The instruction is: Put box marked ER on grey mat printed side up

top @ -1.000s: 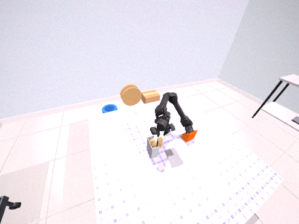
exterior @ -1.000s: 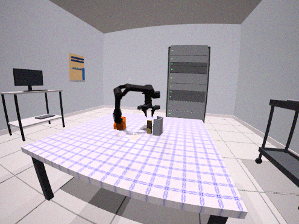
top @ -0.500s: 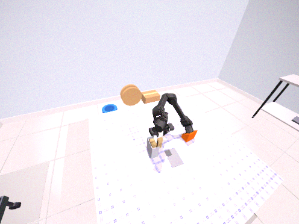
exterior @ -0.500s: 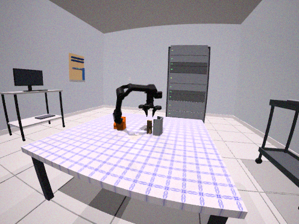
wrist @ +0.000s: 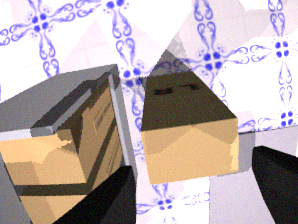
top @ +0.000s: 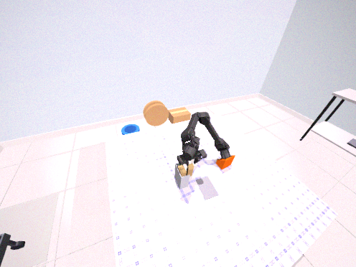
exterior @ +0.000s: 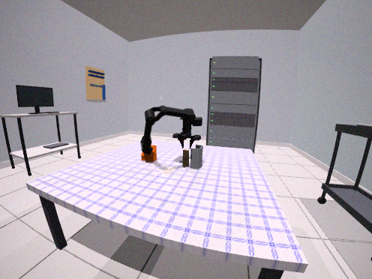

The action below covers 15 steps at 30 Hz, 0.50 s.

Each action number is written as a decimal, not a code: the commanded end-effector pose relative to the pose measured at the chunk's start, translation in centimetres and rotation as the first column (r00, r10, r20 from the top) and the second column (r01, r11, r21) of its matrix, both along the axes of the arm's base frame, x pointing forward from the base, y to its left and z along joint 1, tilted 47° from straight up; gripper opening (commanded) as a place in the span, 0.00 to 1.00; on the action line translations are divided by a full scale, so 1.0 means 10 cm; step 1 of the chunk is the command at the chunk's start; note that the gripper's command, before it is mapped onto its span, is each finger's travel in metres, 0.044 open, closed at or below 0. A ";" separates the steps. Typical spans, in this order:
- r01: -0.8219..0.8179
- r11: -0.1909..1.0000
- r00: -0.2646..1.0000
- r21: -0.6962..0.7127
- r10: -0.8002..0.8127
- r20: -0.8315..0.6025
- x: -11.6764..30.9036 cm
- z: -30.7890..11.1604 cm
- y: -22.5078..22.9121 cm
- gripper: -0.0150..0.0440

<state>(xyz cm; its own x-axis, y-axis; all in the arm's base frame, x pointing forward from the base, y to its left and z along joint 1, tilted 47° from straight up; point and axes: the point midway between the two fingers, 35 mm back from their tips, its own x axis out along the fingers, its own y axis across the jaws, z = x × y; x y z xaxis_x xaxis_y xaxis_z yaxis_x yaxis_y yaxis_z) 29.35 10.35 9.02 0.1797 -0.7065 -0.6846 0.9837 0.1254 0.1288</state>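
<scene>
Pincer [top: 188,163] [exterior: 187,147] [wrist: 194,167] hung pointing down over the bench [top: 161,215] [exterior: 169,210] [wrist: 90,45], about half open, and I had nothing gripped in it. Below the gap between its fingers, a lone cardboard box [top: 190,169] [exterior: 186,158] [wrist: 192,155] stood on end outside the bin, its long axis upright. Its dark printed side faced sideways, towards my exterior camera and not up. I could make out only scraps of the lettering in the shadow, so I couldn't tell whether this was the ER box.

In my wrist view, the grey bin [top: 184,182] [exterior: 196,159] [wrist: 30,110] stood just beside that box, left of the pincer's opening, with two more boxes [top: 182,170] [wrist: 45,155] upright inside. The grey mat [top: 208,189] [wrist: 227,200] lay low on the right, partly behind the right finger. I had no box lying on it. Whether the left finger touched the bin's wall, I couldn't tell.
</scene>
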 end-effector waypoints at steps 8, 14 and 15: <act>-0.001 1.000 1.000 -0.005 0.001 0.000 0.03 -0.10 -0.14 0.65; 0.002 1.000 1.000 -0.001 -0.002 0.000 0.02 -0.10 -0.11 0.62; 0.002 1.000 1.000 -0.001 -0.002 0.000 0.02 -0.10 -0.11 0.61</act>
<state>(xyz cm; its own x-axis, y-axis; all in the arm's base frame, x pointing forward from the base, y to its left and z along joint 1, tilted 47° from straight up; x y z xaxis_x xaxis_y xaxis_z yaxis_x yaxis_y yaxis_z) 29.56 9.20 8.03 0.1778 -0.7079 -0.6836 0.9841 0.1238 0.1278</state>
